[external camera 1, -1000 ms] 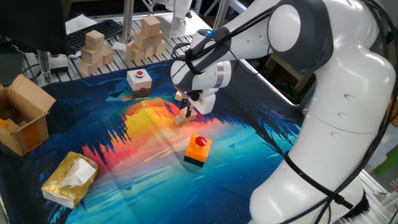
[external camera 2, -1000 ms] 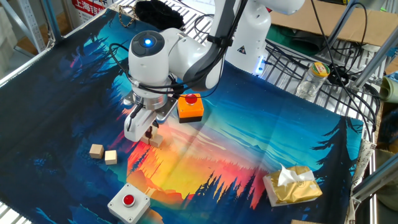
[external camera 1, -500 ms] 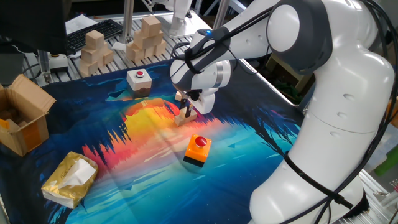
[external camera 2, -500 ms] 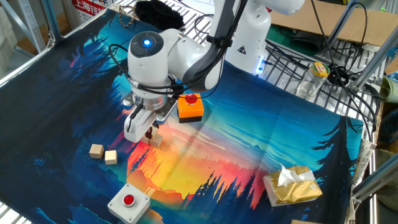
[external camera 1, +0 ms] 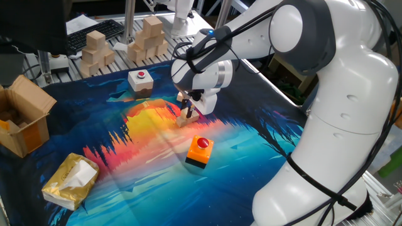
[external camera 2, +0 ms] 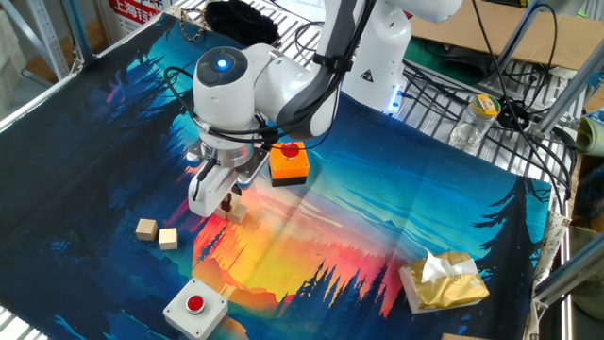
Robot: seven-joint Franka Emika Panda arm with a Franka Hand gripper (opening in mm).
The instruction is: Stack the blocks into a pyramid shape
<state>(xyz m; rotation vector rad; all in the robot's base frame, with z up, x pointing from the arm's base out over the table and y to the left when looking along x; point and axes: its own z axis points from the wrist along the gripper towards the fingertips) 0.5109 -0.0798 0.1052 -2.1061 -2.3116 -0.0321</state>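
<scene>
Gripper (external camera 2: 226, 201) position is unchanged over blocks (external camera 1: 186, 117) mid-mat; jaws are closed on a block, and stacking appears paused.

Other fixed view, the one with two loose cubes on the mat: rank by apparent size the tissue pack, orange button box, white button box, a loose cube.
1. tissue pack, largest.
2. white button box: looks larger than the orange one; the white one sits nearer the camera.
3. orange button box.
4. loose cube, smallest by far.
</scene>
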